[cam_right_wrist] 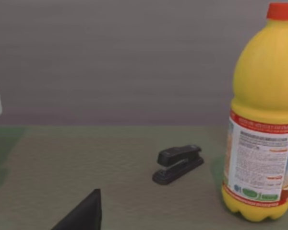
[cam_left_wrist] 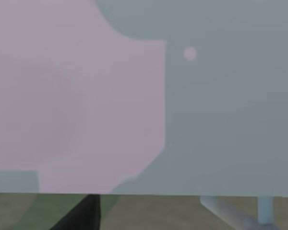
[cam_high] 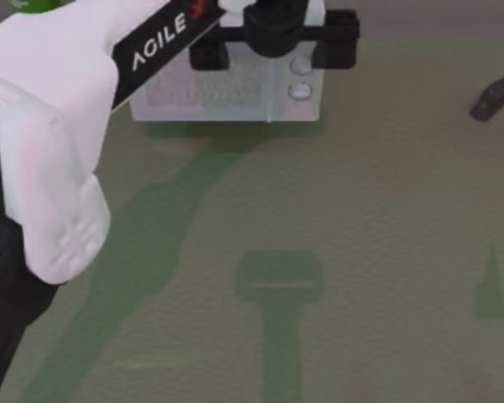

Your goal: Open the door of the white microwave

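Observation:
The white microwave (cam_high: pixel 235 101) stands at the table's far edge, centre. Its door (cam_high: pixel 203 91), with the speckled grey window, lies flush with the front. The handle strip (cam_high: pixel 270 94) runs beside two round silver knobs (cam_high: pixel 301 79). My left gripper (cam_high: pixel 273 49) hangs over the microwave's top front edge, open, its black fingers (cam_high: pixel 208 55) spread wide to either side. In the left wrist view a pale pink and grey face of the microwave (cam_left_wrist: pixel 221 120) fills the frame, with one dark finger (cam_left_wrist: pixel 84 214) low down. The right arm is out of the top view; only one black fingertip (cam_right_wrist: pixel 84 215) shows.
A black stapler (cam_high: pixel 493 96) lies at the far right of the table; the right wrist view shows the stapler (cam_right_wrist: pixel 177 164) too. A yellow bottle (cam_right_wrist: pixel 261 124) with a red cap stands beside it. A green object (cam_high: pixel 34 4) peeks in at the top left corner.

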Controlling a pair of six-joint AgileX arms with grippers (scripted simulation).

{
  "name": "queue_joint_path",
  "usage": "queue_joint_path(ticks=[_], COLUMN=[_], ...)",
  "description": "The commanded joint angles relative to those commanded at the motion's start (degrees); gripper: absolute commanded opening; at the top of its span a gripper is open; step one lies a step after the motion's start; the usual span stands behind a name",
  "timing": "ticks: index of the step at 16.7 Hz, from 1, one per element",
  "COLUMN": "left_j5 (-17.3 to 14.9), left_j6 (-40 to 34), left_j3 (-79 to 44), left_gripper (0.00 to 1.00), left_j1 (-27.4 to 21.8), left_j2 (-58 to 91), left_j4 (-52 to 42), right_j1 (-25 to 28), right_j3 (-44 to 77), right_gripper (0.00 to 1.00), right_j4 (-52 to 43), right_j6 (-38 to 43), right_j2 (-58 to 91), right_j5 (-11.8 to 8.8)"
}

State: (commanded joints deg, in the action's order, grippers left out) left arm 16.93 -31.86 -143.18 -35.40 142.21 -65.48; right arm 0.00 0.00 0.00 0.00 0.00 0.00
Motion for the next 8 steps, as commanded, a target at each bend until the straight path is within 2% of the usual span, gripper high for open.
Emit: queue_joint_path(ticks=[3, 8], left_j5=[0.0, 0.0], left_j6=[0.0, 0.0], left_j3=[0.0, 0.0], left_gripper=[1.0, 0.62], left_j1=[0.0, 0.0], left_j2=[0.0, 0.0], left_j4=[0.0, 0.0], right_j1=[0.0, 0.0], right_j3=[0.0, 0.0], right_gripper=[1.0, 1.0], right_j4=[0.0, 0.0], right_j6=[0.0, 0.0], right_j2=[0.0, 0.0], right_j5=[0.0, 0.0])
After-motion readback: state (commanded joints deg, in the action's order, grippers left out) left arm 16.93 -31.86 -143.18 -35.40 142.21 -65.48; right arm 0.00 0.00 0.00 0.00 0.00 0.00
